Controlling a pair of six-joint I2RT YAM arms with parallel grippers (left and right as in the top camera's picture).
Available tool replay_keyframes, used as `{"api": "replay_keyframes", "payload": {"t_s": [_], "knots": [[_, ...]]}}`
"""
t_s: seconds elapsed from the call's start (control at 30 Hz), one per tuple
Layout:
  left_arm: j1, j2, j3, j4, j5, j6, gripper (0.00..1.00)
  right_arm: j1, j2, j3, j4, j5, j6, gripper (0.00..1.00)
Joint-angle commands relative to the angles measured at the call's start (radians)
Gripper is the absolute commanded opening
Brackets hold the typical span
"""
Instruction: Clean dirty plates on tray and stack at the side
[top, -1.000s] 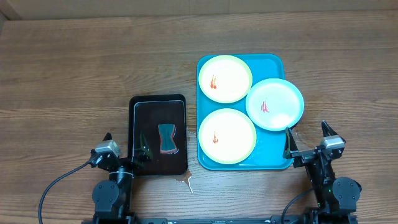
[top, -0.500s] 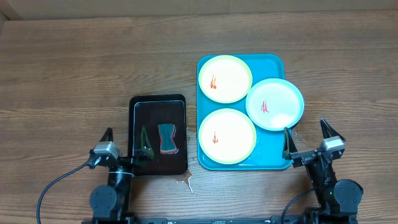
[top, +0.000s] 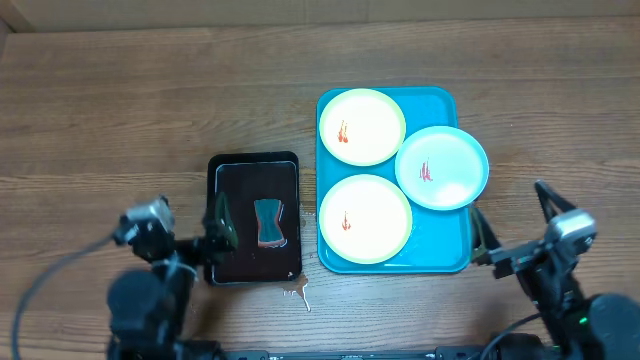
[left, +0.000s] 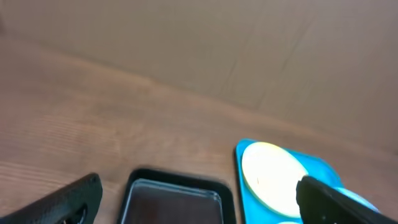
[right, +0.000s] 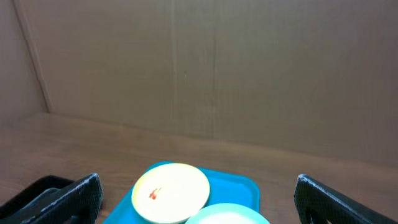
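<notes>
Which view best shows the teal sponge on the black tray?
Overhead: the teal sponge lies fully visible in the black rectangular plastic tray. Neither wrist view shows it; the left one catches only the tray's far rim.

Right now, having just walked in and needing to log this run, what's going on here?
Nothing is being handled yet. The left claw and the right claw are both open and empty at the near edge of the table. The far yellow-green plate, the near yellow-green plate and the light blue plate lie unstacked on the turquoise tray, each with a red smear. The sponge lies untouched in the black tray beside it.
</notes>
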Motion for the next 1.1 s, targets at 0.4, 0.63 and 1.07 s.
{"api": "replay_keyframes", "payload": {"t_s": [0.4,0.63,1.07], "knots": [[0.01,0.848,0.87,-0.639,0.131,0.022,1.0,0.0,0.729,0.74,-0.482,-0.106,0.056,1.0],[0.01,0.951,0.899,-0.689,0.307,0.022,1.0,0.013,0.888,0.739,-0.576,-0.162,0.124,1.0],[0.01,0.986,0.899,-0.736,0.336,0.08,1.0,0.302,1.221,0.489,-0.591,0.143,0.367,1.0]]}}
